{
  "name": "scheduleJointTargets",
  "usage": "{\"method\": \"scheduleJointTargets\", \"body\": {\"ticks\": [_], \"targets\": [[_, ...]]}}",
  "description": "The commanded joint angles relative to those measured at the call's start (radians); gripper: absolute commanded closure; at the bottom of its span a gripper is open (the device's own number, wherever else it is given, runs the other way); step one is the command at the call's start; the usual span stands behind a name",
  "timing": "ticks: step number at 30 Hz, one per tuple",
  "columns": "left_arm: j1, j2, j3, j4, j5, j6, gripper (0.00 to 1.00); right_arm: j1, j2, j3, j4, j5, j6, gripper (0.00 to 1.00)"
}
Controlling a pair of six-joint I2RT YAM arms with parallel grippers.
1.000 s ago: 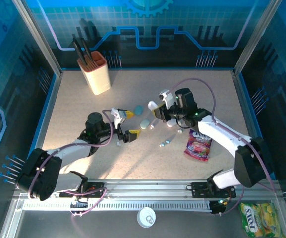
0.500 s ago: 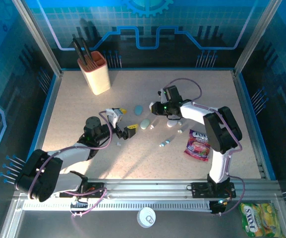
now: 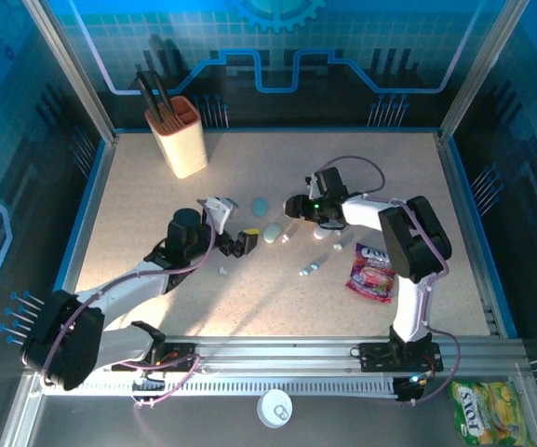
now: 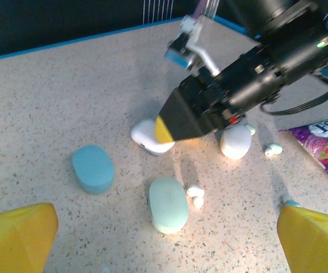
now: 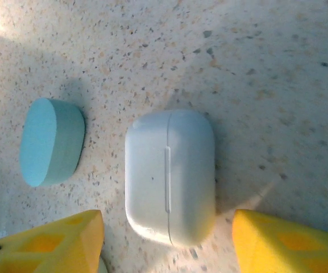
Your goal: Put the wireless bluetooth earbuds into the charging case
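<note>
Speckled tabletop (image 5: 266,57) under the right wrist: the right gripper (image 5: 168,230), jaws parted and empty, straddles the closed white case (image 5: 169,176). Left wrist: the left gripper (image 4: 166,233) gapes empty, with earbuds (image 4: 196,195) lying near that case. Overhead, more earbuds sit right of it. Probably best: centre on the case, then squeeze its sides squarely.

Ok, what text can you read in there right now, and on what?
"FO", the rest cut off by the frame edge: on the purple packet, left wrist view.
White lettering on the same packet in the top view: too small to read.
Large letters on the green-yellow packet: turned and blurred, perhaps "FOX'S", not certain.
White case: no print on the side that shows.
</note>
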Motion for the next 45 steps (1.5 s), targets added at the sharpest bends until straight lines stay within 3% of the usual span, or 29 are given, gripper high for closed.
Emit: {"method": "scheduleJointTargets", "body": {"ticks": [1, 5, 15, 26, 32, 41, 45], "targets": [[-0.034, 0.004, 0.077, -0.194, -0.139, -0.028, 0.01, -0.024, -0.125, -0.058, 0.024, 0.012, -0.090, 0.28], [-0.074, 0.074, 0.169, -0.328, -0.236, -0.047, 0.01, -0.023, -0.266, -0.156, 0.043, 0.053, -0.183, 0.21], [-0.140, 0.377, 0.465, -0.599, -0.289, -0.022, 0.01, -0.039, -0.629, -0.373, -0.018, 0.161, -0.309, 0.19], [-0.180, 0.665, 0.753, -0.814, -0.311, -0.011, 0.02, -0.098, -0.737, -0.441, -0.083, 0.172, -0.349, 0.19], [-0.197, 0.759, 0.817, -0.853, -0.304, -0.013, 0.10, -0.123, -0.735, -0.450, -0.061, 0.147, -0.345, 0.20], [-0.199, 0.770, 0.815, -0.847, -0.306, -0.016, 0.44, -0.128, -0.719, -0.460, -0.046, 0.135, -0.331, 0.20], [-0.199, 0.760, 0.799, -0.825, -0.316, -0.017, 0.45, -0.130, -0.723, -0.458, -0.048, 0.132, -0.317, 0.21]]}}
